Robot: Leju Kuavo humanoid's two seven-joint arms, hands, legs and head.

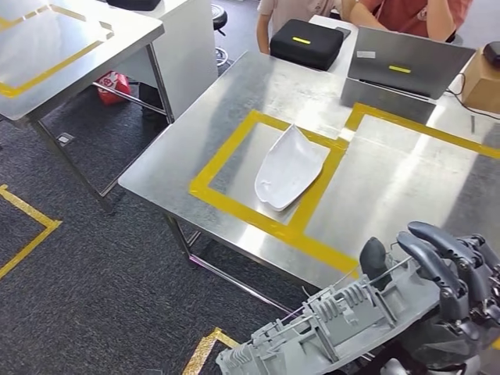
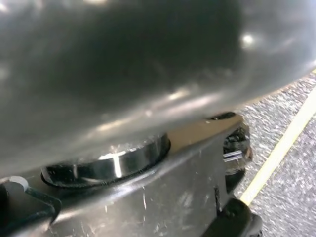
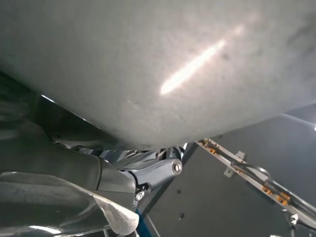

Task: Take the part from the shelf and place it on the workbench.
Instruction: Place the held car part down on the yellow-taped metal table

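A long grey plastic part (image 1: 330, 320) with ribs and clips runs across the bottom of the head view, hanging just off the workbench's near edge. My right hand (image 1: 454, 269) grips its right end, dark fingers curled over the top. In the right wrist view the part's smooth grey underside (image 3: 156, 64) sits close above the camera. The steel workbench (image 1: 389, 187) lies ahead, marked with yellow tape rectangles (image 1: 212, 187). A white curved part (image 1: 289, 168) lies inside the left rectangle.
A black case (image 1: 306, 43) and a grey laptop (image 1: 407, 62) sit at the bench's far edge, with people seated behind them. A second steel table (image 1: 65, 47) stands at the far left. Dark carpet with yellow floor lines (image 1: 26, 226) lies between.
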